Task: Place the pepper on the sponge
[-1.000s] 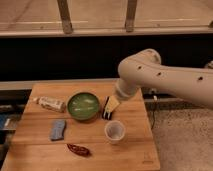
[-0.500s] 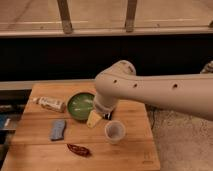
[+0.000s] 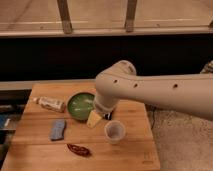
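As arm has swung left and down, my gripper (image 3: 100,118) now hangs between bowl (image 3: 80,105) and cup (image 3: 114,131); open or closed, cannot tell. Pepper (image 3: 79,149) unmoved on board (image 3: 135,150), near sponge (image 3: 57,129), not on it.

Dark red pepper (image 3: 78,149) lying flat, blue-grey sponge (image 3: 58,129) near, pincer (image 3: 95,119) right of sponge
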Robot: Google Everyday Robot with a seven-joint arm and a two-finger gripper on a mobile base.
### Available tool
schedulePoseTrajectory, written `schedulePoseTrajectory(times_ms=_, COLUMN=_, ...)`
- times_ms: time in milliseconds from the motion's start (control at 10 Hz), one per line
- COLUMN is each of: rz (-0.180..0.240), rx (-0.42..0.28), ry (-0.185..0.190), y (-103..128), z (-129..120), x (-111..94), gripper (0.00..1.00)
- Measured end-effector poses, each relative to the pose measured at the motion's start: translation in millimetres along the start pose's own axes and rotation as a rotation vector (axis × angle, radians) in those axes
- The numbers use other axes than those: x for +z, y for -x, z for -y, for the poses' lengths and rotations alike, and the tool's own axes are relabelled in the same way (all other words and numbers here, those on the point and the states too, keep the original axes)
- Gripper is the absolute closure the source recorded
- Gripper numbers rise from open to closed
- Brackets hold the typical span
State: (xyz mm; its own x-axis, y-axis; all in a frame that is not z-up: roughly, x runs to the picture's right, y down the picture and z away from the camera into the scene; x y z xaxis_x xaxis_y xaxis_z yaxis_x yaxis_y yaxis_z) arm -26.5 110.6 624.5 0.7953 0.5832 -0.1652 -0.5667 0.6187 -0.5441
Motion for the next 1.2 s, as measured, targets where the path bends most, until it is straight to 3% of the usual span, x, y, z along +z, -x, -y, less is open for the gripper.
schedulePoseTrajectory(times_ms=200, rz=-0.034, rx=-0.062, ry=0.03, y=8, z=-18, x=19, gripper=0.2)
schedulePoseTrajectory(times_ms=600, rz=-0.125, rx=-0.196, ry=0.121, y=23, z=-94, x=92, gripper=0.2)
schedulePoseTrajectory(times_ms=900, rz=-0.151, rx=-0.238, ry=0.189, y=28, z=-115, x=137, gripper=0.2)
schedulePoseTrajectory(times_ms=1200, rz=-0.143, rx=-0.245, ry=0.227, y=27, z=-122, x=154, gripper=0.2)
